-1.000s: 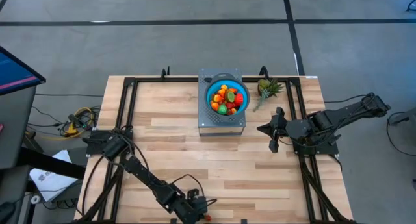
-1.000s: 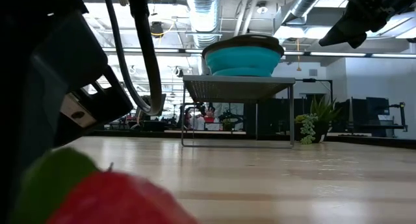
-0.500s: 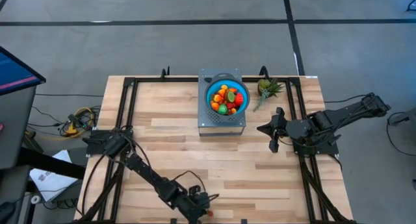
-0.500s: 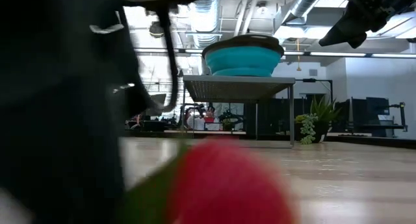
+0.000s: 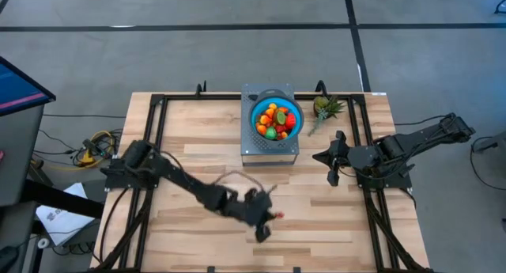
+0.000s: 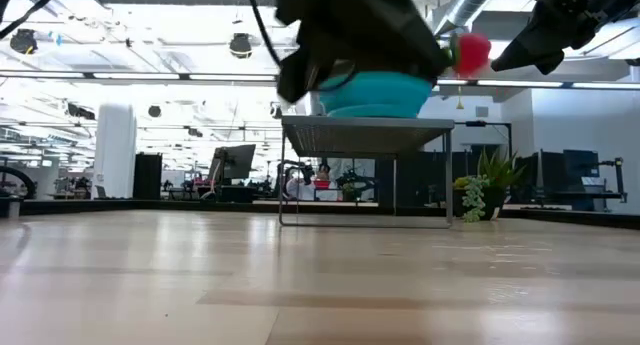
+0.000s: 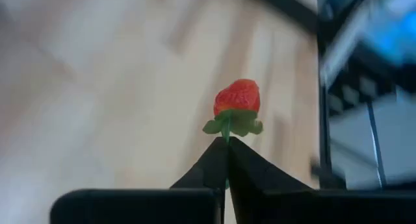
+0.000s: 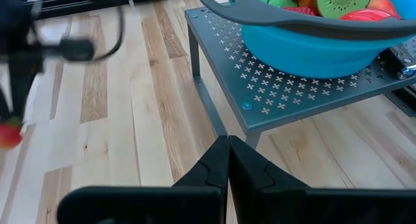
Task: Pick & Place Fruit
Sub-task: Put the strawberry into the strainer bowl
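Observation:
A red toy strawberry with a green leaf cap is in my left gripper, which hangs over the middle of the table's near half, in front of the stand. In the low view the strawberry is level with the bowl's rim. The blue bowl holds several red, orange and green fruits and stands on a grey perforated stand. My right gripper is shut and empty, hovering right of the stand. My left gripper pinches the strawberry's thin green stem between its two fingertips. The berry sticks out beyond the tips, leaf cap toward the fingers, and is lifted clear of the table.
A spiky green-leaved potted plant stands right of the stand near the far edge. A black frame runs around the tabletop. Bare wood lies left of the stand and along the near edge. Cables and papers lie on the floor to the left.
My left gripper has risen from the table's near edge and swung toward the far edge and right, toward the stand, carrying the strawberry. The strawberry has gone from table height to the height of the bowl's rim.

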`<state>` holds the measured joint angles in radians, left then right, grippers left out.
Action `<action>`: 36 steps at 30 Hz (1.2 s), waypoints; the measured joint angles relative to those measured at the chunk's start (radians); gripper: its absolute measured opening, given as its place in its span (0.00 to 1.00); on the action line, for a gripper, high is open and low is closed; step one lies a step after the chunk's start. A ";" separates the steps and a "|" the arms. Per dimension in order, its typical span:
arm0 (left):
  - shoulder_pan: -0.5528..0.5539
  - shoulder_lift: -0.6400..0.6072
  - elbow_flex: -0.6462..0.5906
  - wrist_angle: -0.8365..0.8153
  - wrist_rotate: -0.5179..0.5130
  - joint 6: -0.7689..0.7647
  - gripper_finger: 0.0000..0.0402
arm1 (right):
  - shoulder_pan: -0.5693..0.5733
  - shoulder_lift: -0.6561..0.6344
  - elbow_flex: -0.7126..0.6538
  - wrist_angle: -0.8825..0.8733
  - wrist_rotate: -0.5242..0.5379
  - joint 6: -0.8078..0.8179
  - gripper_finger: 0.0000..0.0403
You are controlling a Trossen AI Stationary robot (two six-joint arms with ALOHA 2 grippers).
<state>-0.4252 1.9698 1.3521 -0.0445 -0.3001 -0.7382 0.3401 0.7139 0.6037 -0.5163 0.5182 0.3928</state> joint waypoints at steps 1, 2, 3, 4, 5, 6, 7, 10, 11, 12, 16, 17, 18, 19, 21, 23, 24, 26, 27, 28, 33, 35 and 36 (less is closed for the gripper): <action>0.019 -0.022 0.000 0.000 -0.022 0.001 0.00 | 0.000 0.000 0.000 0.000 0.000 0.000 0.00; 0.038 -0.046 0.000 -0.001 -0.043 0.003 0.00 | 0.000 0.000 0.000 0.000 0.000 0.000 0.00; 0.057 -0.068 0.000 0.001 -0.062 0.014 0.00 | 0.000 0.000 0.000 0.000 0.000 0.000 0.00; 0.076 -0.095 0.001 0.002 -0.082 0.036 0.00 | 0.000 0.000 0.000 0.000 0.000 0.000 0.00; 0.093 -0.120 0.001 0.001 -0.103 0.060 0.00 | 0.000 0.000 0.000 0.000 0.000 0.000 0.00; 0.110 -0.146 0.001 0.002 -0.131 0.084 0.00 | 0.000 0.000 0.000 0.000 0.000 0.000 0.00; 0.127 -0.172 0.002 0.003 -0.161 0.108 0.00 | 0.000 0.000 0.000 0.000 0.000 0.000 0.00; 0.174 -0.245 0.002 0.005 -0.246 0.181 0.00 | 0.000 0.000 0.000 0.000 0.000 0.000 0.00; 0.190 -0.268 0.002 0.002 -0.269 0.207 0.00 | 0.000 0.000 0.000 0.000 0.000 0.000 0.00; 0.207 -0.286 0.002 0.004 -0.282 0.233 0.00 | 0.000 0.000 0.000 0.000 0.000 0.000 0.00; 0.270 -0.337 0.002 0.005 -0.322 0.305 0.00 | 0.000 0.000 0.000 0.000 0.000 -0.002 0.00; 0.286 -0.342 0.002 0.011 -0.322 0.316 0.00 | 0.000 0.000 0.000 -0.001 0.000 -0.002 0.00; 0.301 -0.345 0.003 0.011 -0.322 0.320 0.00 | 0.000 0.000 0.000 -0.001 0.000 -0.002 0.00; 0.316 -0.345 0.003 0.010 -0.319 0.321 0.00 | 0.000 0.000 0.000 -0.001 0.001 -0.002 0.00; 0.346 -0.338 0.002 0.012 -0.290 0.323 0.00 | 0.000 0.000 0.000 -0.002 0.002 -0.004 0.00; 0.372 -0.324 0.002 0.023 -0.259 0.324 0.00 | -0.001 0.000 0.000 -0.003 0.004 -0.021 0.00; 0.381 -0.313 0.002 0.028 -0.253 0.324 0.00 | -0.001 0.000 0.000 -0.004 0.004 -0.031 0.00; 0.394 -0.295 0.002 0.036 -0.247 0.325 0.00 | -0.002 0.000 0.000 -0.004 0.005 -0.034 0.00; 0.398 -0.289 0.002 0.037 -0.246 0.335 0.00 | -0.003 0.000 0.000 -0.005 0.005 -0.034 0.00; 0.400 -0.286 0.002 0.036 -0.245 0.351 0.00 | -0.003 0.000 0.000 -0.004 0.005 -0.034 0.00; 0.399 -0.286 0.002 0.040 -0.253 0.441 0.00 | -0.003 0.000 0.000 -0.005 0.005 -0.034 0.00; 0.401 -0.288 0.002 0.041 -0.253 0.451 0.01 | -0.003 0.000 0.000 -0.005 0.005 -0.034 0.00; 0.405 -0.290 0.002 0.043 -0.253 0.450 0.01 | -0.003 0.000 0.000 -0.005 0.005 -0.034 0.00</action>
<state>-0.0201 1.6796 1.3538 -0.0014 -0.5533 -0.2878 0.3367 0.7139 0.6037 -0.5210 0.5236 0.3588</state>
